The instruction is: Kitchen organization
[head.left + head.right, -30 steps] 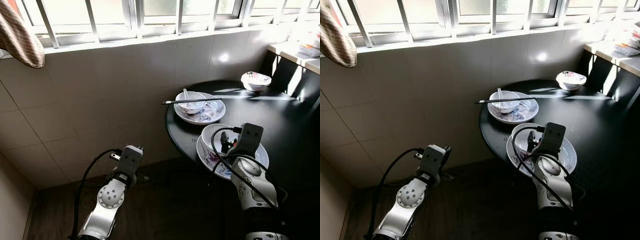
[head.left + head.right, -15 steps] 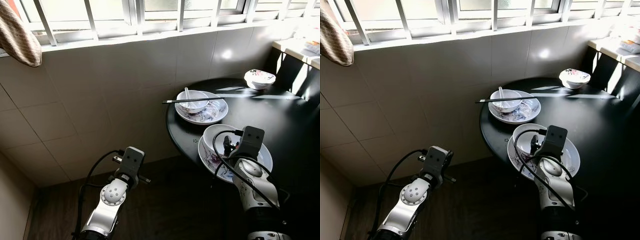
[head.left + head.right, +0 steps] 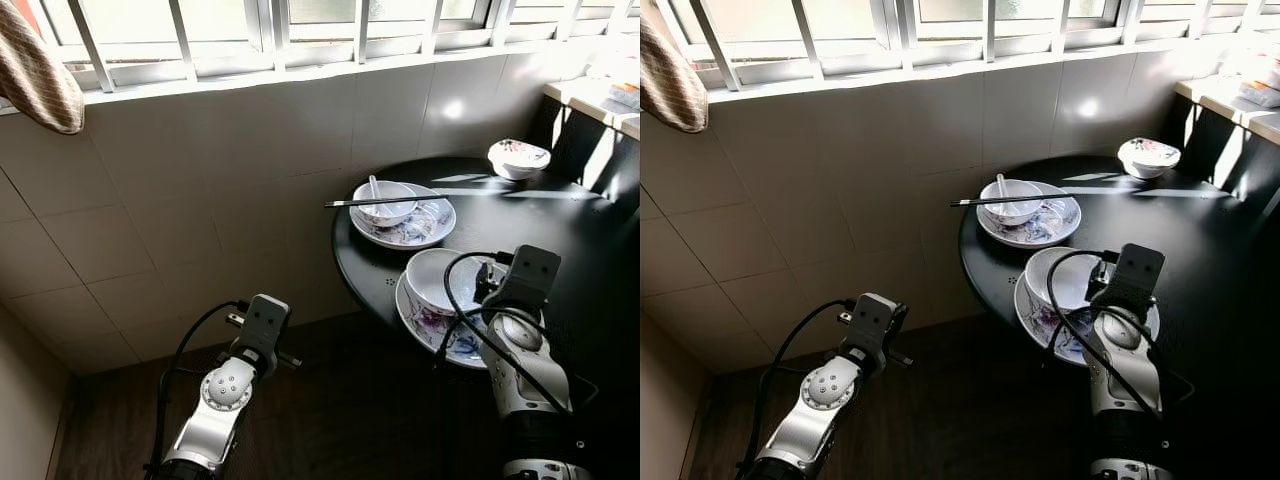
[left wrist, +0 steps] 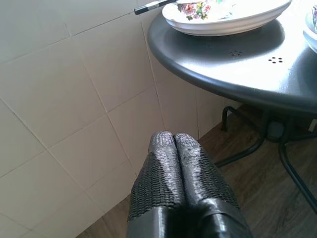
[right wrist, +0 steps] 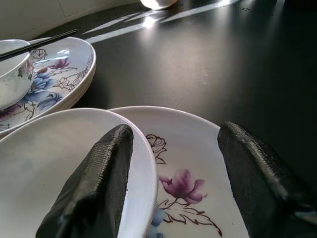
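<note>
Since a second earlier the right gripper (image 5: 171, 163) had slid sideways along the near dishes toward the robot's right, so more of the near bowl (image 3: 440, 278) lay uncovered. Its jaws stood wide apart over the near plate (image 5: 198, 163): one finger (image 5: 99, 178) lay against the near bowl's rim, though contact could not be confirmed, and the other finger (image 5: 257, 168) hung over the plate's far side. Nothing was held between them. The plate's purple flower showed in the gap; the plate's near edge was cut off in the right wrist view, and in the head views the right arm hid part of it.

Beyond the jaws, on the round black table (image 3: 560, 220), sat the far plate (image 3: 425, 225) with a small bowl (image 3: 385, 202) on it, a spoon (image 3: 373, 186) standing in that bowl and black chopsticks (image 3: 385, 202) laid across its rim, their tips jutting past the table's edge. Farther still, in a glare of sunlight, sat a small patterned dish (image 3: 518, 158); its contents could not be made out.

The left gripper (image 4: 173, 141) hung low beside the table, near the tiled wall (image 3: 200, 200) and above the wooden floor (image 4: 257, 198), its jaws pressed together on nothing. The table's legs were partly hidden under the top.
</note>
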Tool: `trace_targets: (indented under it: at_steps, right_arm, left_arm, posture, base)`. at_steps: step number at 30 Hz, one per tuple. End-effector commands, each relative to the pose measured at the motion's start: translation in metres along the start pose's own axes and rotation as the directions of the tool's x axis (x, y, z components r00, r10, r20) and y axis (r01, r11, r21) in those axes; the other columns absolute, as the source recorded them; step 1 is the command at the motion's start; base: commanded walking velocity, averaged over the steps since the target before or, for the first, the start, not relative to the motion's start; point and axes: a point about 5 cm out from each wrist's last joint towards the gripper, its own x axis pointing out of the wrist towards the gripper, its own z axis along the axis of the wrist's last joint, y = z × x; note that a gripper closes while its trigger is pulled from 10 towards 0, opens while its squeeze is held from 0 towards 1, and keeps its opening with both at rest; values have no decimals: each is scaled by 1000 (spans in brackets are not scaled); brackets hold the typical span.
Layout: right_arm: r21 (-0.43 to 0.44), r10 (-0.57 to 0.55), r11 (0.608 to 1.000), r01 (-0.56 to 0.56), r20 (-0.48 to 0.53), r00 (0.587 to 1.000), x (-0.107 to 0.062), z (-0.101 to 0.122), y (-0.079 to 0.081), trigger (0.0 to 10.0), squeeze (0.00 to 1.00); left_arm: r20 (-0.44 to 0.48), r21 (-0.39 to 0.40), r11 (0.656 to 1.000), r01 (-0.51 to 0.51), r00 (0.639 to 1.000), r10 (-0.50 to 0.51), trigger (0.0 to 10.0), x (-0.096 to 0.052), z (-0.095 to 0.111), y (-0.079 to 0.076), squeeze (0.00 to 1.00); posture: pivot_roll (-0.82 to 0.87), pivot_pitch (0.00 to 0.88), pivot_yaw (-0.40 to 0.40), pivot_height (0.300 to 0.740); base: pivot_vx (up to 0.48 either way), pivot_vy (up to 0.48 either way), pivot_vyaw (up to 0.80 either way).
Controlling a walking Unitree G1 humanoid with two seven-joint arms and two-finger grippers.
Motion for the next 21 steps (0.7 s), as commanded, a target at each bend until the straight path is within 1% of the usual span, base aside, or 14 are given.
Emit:
trace_targets:
  at_steps: [1, 4, 5, 6, 7, 8, 11, 13, 15, 21]
  right_arm:
    - [47, 13, 999, -11, -42, 999, 1, -3, 4, 10000, 0]
    - [97, 46, 995, -37, -90, 995, 2, -8, 9, 10000, 0]
    - [97, 46, 995, -37, -90, 995, 2, -8, 9, 10000, 0]
    - [125, 66, 991, -51, -117, 991, 1, -11, 12, 10000, 0]
    - [125, 66, 991, -51, -117, 991, 1, -11, 12, 10000, 0]
    - [147, 84, 987, -63, -144, 986, 1, -15, 14, 10000, 0]
    - [177, 100, 982, -70, -171, 980, 1, -18, 16, 10000, 0]
    - [197, 106, 978, -68, -190, 976, 0, -20, 17, 10000, 0]
    - [259, 110, 965, -47, -235, 966, 1, -23, 17, 10000, 0]
    - [340, 132, 940, -34, -268, 954, 1, -21, 19, 10000, 0]
  left_arm:
    - [2, -10, 1000, -10, 1000, 10, 10000, 1, 0, 3, 0]
    - [0, -10, 1000, -8, 1000, 8, 10000, 1, 0, 3, 0]
    - [0, -10, 1000, -8, 1000, 8, 10000, 1, 0, 3, 0]
    - [0, -10, 1000, -8, 1000, 8, 10000, 1, 0, 3, 0]
    - [0, -10, 1000, -8, 1000, 8, 10000, 1, 0, 3, 0]
    - [0, -10, 1000, -7, 1000, 7, 10000, 1, 0, 3, 0]
    - [0, -10, 1000, -8, 1000, 8, 10000, 1, 0, 3, 0]
    - [0, -11, 1000, -8, 1000, 8, 10000, 1, 0, 3, 0]
    - [0, -11, 1000, -7, 1000, 7, 10000, 2, -1, 3, 0]
    - [0, -12, 1000, -6, 1000, 6, 10000, 2, -1, 3, 0]
  posture:
    - [88, 0, 4, 740]
    - [89, 0, 4, 740]
    - [89, 0, 4, 740]
    - [90, 0, 4, 740]
    - [90, 0, 4, 740]
    - [91, 0, 3, 740]
    - [91, 0, 3, 740]
    - [91, 0, 2, 740]
    - [91, 0, 2, 740]
    - [91, 0, 2, 740]
  base:
    - [0, 0, 0]
    - [0, 0, 0]
    - [0, 0, 0]
    - [0, 0, 0]
    - [0, 0, 0]
    - [0, 0, 0]
    - [0, 0, 0]
    - [0, 0, 0]
    - [0, 0, 0]
    - [0, 0, 0]
